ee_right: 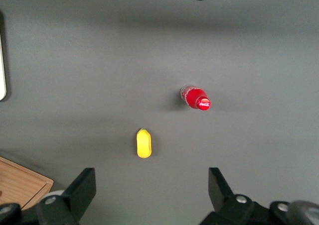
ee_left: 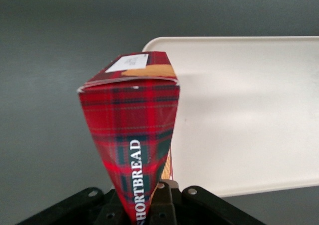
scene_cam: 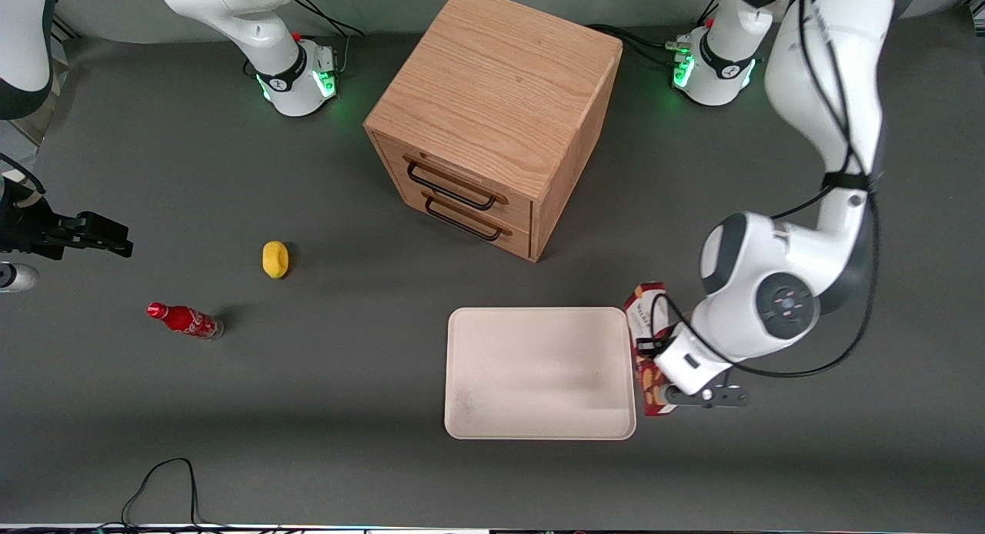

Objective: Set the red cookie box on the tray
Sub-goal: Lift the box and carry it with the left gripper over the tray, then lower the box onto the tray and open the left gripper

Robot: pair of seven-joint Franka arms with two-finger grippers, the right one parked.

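The red cookie box (scene_cam: pixel 645 307), a tartan carton with a white label at its end (ee_left: pixel 130 110), stands on edge with its long side running away from the wrist camera. My left gripper (scene_cam: pixel 656 370) is shut on the box's middle, one finger on each broad face. The box sits just outside the rim of the cream-white tray (scene_cam: pixel 539 372), at the tray's edge toward the working arm's end of the table. The tray (ee_left: pixel 249 110) has nothing on it. The arm's wrist hides the box's middle in the front view.
A wooden two-drawer cabinet (scene_cam: pixel 492 118) stands farther from the front camera than the tray. Toward the parked arm's end lie a yellow lemon-like object (scene_cam: pixel 275 258) and a small red soda bottle (scene_cam: pixel 185 320). A black cable (scene_cam: pixel 165 480) loops near the table's front edge.
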